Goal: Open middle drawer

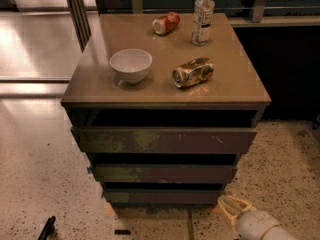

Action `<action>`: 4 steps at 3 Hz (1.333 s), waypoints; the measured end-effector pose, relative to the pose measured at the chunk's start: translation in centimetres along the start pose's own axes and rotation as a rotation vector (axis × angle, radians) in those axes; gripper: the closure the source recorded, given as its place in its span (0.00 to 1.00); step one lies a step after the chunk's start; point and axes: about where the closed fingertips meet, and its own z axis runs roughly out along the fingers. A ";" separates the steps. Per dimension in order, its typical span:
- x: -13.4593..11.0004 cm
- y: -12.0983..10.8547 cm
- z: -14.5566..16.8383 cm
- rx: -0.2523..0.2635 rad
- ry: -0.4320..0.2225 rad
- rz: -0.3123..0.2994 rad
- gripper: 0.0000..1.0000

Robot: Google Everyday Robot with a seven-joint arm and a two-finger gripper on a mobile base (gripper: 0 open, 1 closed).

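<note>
The middle drawer [165,174] is a long dark-brown front with yellowish worn patches at its left. It sits between the wider top front [165,140], which has pale scratches at its right, and the small dark bottom front [160,196]. No tray shows behind the middle front. My gripper [232,209], pale yellow on a white wrist, is low at the bottom right. It is near the floor, just off the cabinet's lower right corner, below and to the right of the middle drawer and apart from it.
On the cabinet top [235,79] stand a white bowl [131,64], a crushed can [193,72], a red can [166,23] and a clear bottle [202,15]. A speckled floor surrounds the cabinet. A dark object [47,228] lies at the bottom left.
</note>
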 end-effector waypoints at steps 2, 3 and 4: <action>2.9 -3.2 6.3 0.075 -0.065 -0.002 1.00; 3.0 -5.0 9.7 0.098 -0.099 -0.011 1.00; 1.7 -6.7 12.6 0.112 -0.123 -0.045 1.00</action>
